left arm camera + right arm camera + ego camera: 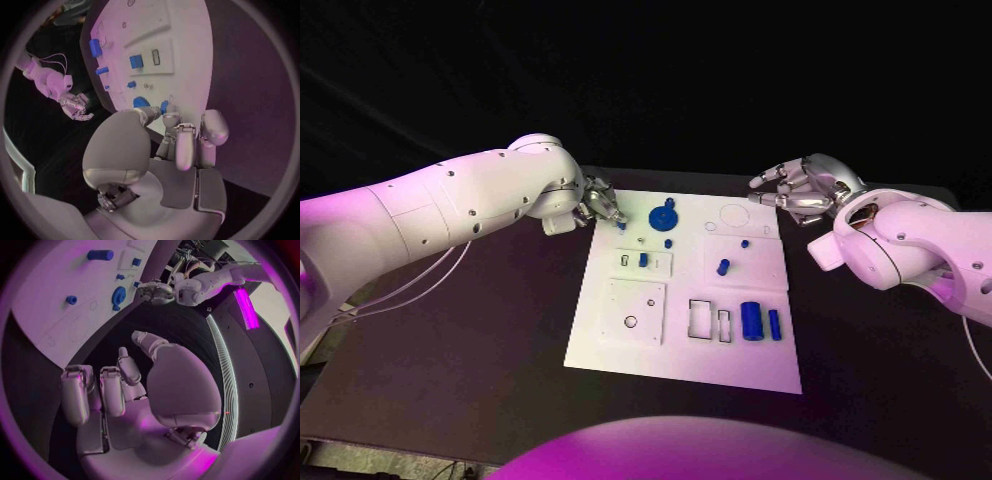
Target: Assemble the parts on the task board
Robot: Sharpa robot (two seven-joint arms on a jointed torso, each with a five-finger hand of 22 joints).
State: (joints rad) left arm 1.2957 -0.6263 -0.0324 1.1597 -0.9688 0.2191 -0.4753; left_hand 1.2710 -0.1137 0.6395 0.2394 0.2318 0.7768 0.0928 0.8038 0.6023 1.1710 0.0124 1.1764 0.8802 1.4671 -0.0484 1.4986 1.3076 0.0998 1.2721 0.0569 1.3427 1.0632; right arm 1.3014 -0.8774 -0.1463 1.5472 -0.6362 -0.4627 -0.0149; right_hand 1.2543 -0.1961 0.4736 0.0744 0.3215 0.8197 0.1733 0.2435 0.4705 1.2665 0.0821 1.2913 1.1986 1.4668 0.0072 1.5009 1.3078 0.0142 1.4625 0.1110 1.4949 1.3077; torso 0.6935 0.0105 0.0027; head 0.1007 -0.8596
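The black surface [473,340] carries the white task board [646,345], which lies flat near its middle, between the two sets of fingers. The left hand's fingers [600,203] hang at the board's far left corner, over its edge; the right hand's fingers [783,188] hover off its far right corner, above bare surface. Dark surface shows on every side of the board, wider toward the left fingers.
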